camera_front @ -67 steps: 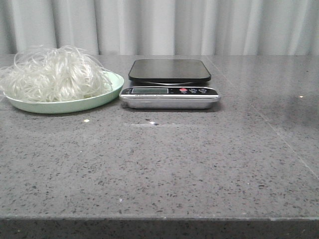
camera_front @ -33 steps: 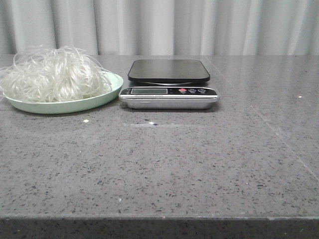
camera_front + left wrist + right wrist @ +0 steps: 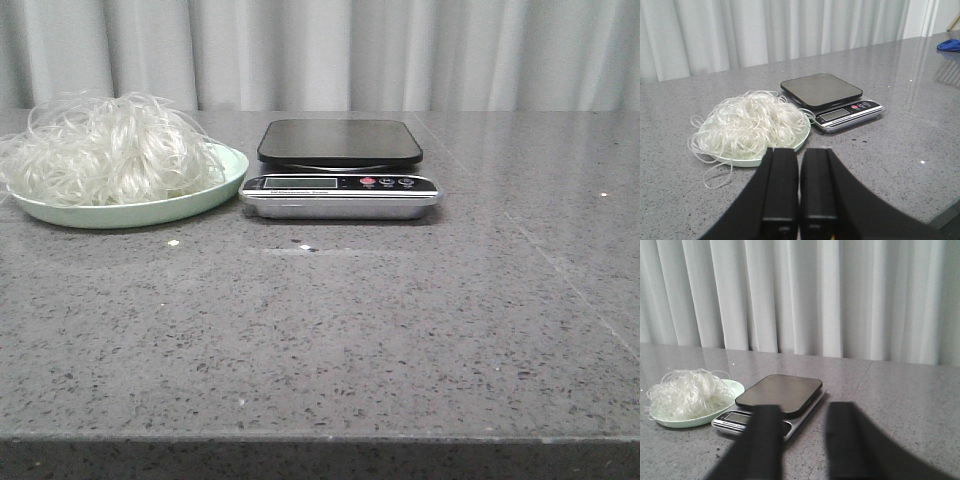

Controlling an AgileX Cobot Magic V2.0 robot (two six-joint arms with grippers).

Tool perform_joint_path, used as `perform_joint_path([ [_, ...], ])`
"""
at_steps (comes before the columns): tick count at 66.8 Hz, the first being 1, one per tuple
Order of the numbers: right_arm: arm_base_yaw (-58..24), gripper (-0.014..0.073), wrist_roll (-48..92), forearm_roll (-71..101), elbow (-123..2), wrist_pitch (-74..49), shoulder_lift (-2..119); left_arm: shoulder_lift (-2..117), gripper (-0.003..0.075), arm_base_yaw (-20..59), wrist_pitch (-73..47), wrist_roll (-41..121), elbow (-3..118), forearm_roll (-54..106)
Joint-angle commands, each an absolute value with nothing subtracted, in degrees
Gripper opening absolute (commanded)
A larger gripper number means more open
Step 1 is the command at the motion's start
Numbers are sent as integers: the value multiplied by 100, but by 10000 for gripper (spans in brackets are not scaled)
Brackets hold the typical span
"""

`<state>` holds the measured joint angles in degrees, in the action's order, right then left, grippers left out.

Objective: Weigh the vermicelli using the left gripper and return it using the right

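Note:
The vermicelli (image 3: 105,150) is a fluffy heap of thin curly white strands on a pale green plate (image 3: 215,192) at the table's far left. It also shows in the left wrist view (image 3: 750,124) and the right wrist view (image 3: 685,392). A kitchen scale (image 3: 340,170) with a bare black platform stands right of the plate, and shows in the wrist views (image 3: 832,97) (image 3: 772,402). My left gripper (image 3: 799,152) is shut and empty, near the plate's rim (image 3: 795,146). My right gripper (image 3: 802,412) is open and empty, short of the scale. Neither gripper shows in the front view.
A grey speckled stone table (image 3: 330,330) carries everything, with its front edge near the camera. White curtains (image 3: 320,50) hang behind. A few small crumbs (image 3: 173,242) lie in front of the plate. A blue object (image 3: 950,45) sits far off at the table's right.

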<state>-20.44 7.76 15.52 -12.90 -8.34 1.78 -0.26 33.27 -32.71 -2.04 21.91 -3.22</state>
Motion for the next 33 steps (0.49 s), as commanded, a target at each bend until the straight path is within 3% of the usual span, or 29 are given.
perform_joint_path([
  [1, -2017, 151, 837, 1534, -1427, -450, 239, -84, 127, 3357, -2838, -247, 2334, -277],
  [33, -2017, 166, 837, 1534, -1427, -469, 239, -84, 127, 3357, -2838, -247, 2334, -277],
])
